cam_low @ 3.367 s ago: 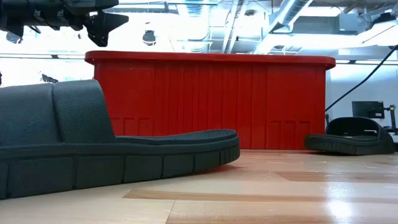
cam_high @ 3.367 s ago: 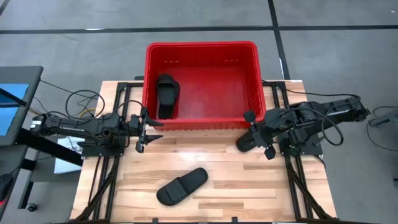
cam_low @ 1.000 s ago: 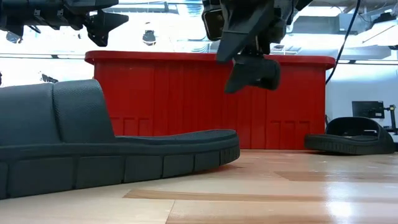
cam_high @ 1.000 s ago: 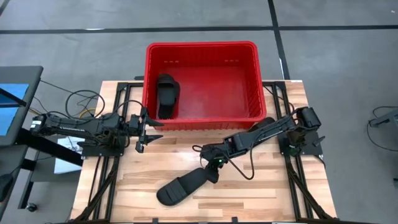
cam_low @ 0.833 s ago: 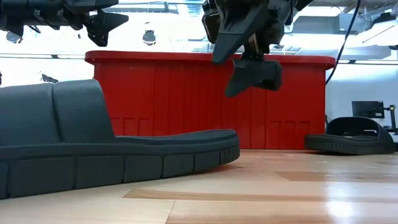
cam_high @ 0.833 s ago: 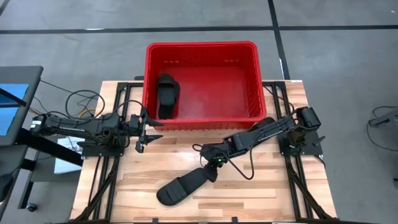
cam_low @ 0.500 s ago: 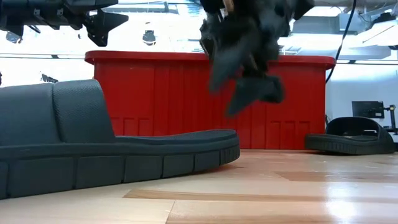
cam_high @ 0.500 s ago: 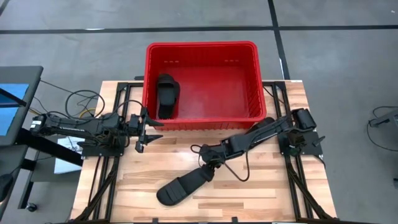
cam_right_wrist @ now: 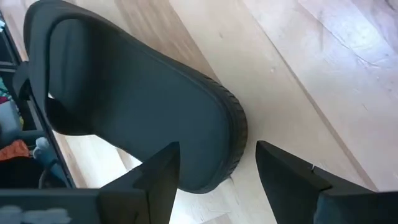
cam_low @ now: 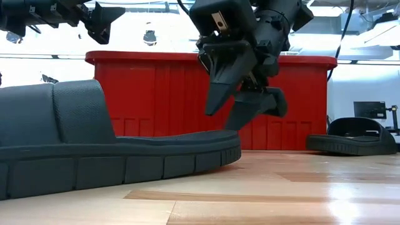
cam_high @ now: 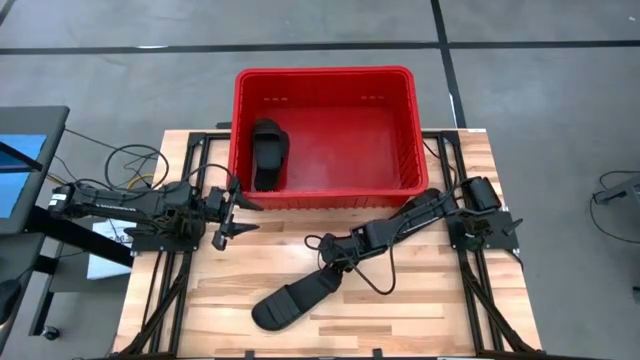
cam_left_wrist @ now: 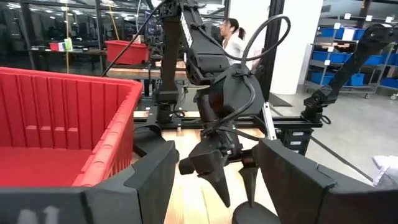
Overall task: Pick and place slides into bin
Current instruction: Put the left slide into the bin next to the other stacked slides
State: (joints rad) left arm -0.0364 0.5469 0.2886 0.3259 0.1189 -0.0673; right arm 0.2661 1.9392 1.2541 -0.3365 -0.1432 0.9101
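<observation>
One black slide [cam_high: 292, 298] lies sole down on the wooden table, strap toward the near left. Its strapless end [cam_right_wrist: 211, 143] points at my right gripper [cam_high: 332, 265]. That gripper is open and hangs just above this end [cam_low: 219, 139], one finger over the sole and one past its rim. A second slide [cam_high: 268, 152] rests on the floor of the red bin [cam_high: 325, 76], against the left wall. A third slide [cam_low: 353, 142] lies on the table near the bin's right end. My left gripper [cam_high: 232, 213] is open, above the table by the bin's near left corner.
The bin's near wall [cam_low: 212, 100] stands just behind the right gripper. Bare tabletop [cam_high: 430, 300] lies right of the slide. Black frame rails [cam_high: 175, 290] run along both table sides. People and shelving show in the room beyond.
My right gripper has come down and a little toward the table's left, from level with the bin's rim to just above the near slide's strapless end, opening. My left gripper has turned slightly. No slide has moved.
</observation>
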